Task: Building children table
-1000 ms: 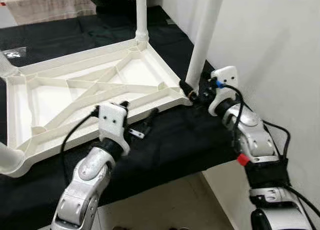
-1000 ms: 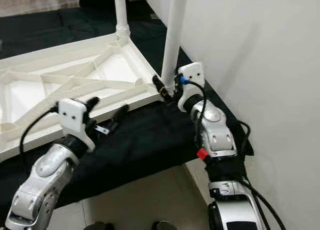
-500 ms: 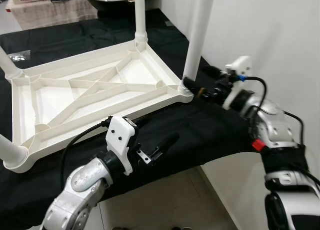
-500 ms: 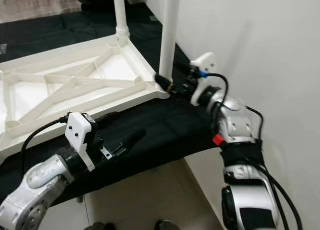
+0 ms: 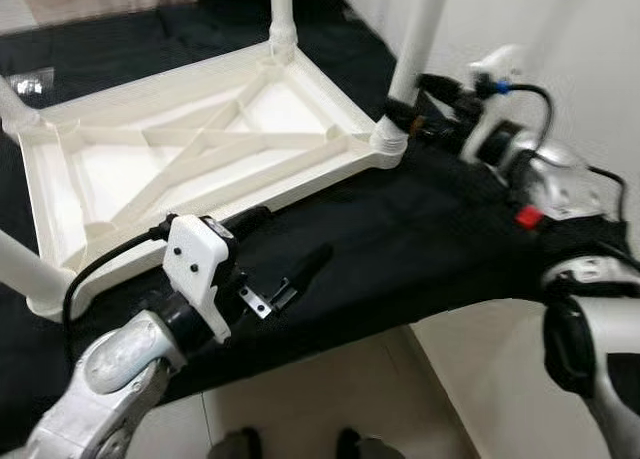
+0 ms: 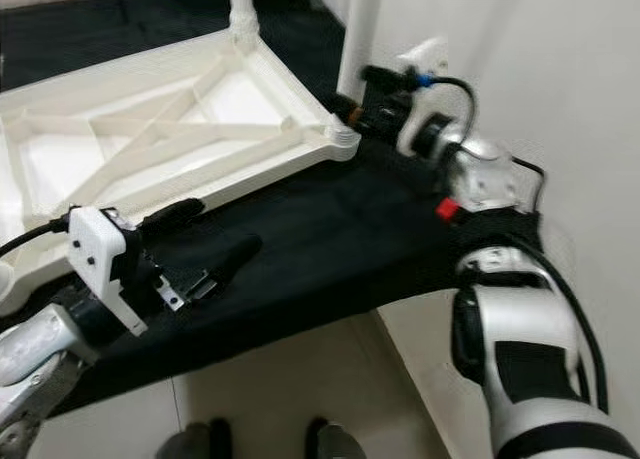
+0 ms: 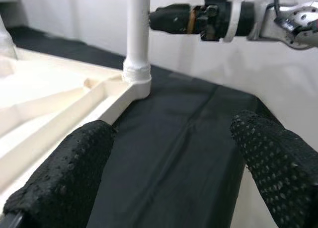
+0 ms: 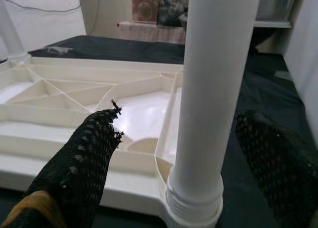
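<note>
A white plastic children's table top (image 5: pixel 296 171) lies upside down on a black cloth, its ribbed underside facing up. White legs stand screwed into its corners. My right gripper (image 5: pixel 412 97) is open and straddles the near right leg (image 5: pixel 421 37) just above its socket. In the right wrist view that leg (image 8: pixel 214 89) stands between the two fingers (image 8: pixel 84 163) with a gap on each side. My left gripper (image 5: pixel 284 241) is open over the black cloth, just in front of the table's near rim, holding nothing. The left wrist view looks along the cloth at the same leg (image 7: pixel 137 39).
The black cloth (image 5: pixel 430 241) covers a low surface whose front edge runs close under my left arm. A white wall (image 5: pixel 570 29) stands close behind my right arm. Other legs rise at the far corner (image 5: pixel 281 19) and the left corner (image 5: pixel 22 269). Tiled floor (image 5: pixel 330 399) lies below.
The left gripper has drawn back from the table's rim to hang over the cloth. The right gripper has swung from the leg's base to straddle the leg. The camera has shifted too.
</note>
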Robot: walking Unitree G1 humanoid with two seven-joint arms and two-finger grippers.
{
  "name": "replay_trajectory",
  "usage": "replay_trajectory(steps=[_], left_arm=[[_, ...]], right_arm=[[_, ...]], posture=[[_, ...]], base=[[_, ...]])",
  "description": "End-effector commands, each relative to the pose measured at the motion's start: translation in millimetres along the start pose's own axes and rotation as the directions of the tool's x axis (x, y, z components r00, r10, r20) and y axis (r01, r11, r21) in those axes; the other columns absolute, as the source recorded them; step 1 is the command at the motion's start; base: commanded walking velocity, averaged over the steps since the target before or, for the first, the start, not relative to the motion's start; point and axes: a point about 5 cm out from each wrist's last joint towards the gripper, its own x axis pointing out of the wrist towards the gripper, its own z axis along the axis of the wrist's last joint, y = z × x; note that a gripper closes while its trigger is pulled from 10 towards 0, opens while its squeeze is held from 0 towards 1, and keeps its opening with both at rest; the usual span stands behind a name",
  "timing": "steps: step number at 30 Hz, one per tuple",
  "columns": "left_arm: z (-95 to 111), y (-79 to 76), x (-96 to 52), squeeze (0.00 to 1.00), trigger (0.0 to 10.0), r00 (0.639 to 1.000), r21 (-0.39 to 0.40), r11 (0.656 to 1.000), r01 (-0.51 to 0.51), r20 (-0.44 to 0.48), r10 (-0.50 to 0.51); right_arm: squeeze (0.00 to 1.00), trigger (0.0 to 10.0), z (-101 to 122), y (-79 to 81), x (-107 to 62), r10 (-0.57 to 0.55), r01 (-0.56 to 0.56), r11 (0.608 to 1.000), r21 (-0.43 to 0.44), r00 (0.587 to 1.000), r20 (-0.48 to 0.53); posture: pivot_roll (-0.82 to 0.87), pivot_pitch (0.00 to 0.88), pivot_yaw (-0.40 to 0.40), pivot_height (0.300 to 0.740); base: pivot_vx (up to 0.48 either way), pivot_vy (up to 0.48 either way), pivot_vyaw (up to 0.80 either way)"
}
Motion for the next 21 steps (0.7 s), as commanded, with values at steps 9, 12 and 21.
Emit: replay_trajectory(steps=[9,12,21], left_arm=[[-1,-9.3,-2.0,0.0,10.0,0.999,-0.038,0.999,0.036,-0.031,-0.037],[0,-14.0,-1.4,0.0,10.0,0.998,-0.051,0.998,0.045,-0.032,-0.047],[0,-22.0,-0.1,0.0,10.0,0.998,-0.079,0.995,0.054,-0.032,-0.057]], right_arm=[[0.0,10.0,-4,-10.9,4.6,-0.227,0.227,0.973,-0.026,0.974,0.017],[0.0,10.0,5,-6.8,15.8,-0.247,0.247,0.969,-0.002,0.967,0.071],[0.0,10.0,12,14.3,37.5,-0.086,0.087,0.996,0.003,0.989,0.119]], posture=[[0.14,0.352,-0.053,0.74],[0.14,0.351,-0.055,0.74],[0.14,0.342,-0.066,0.74]], base=[[0.0,0.0,0.0],[0.0,0.0,0.0],[0.0,0.0,0.0]])
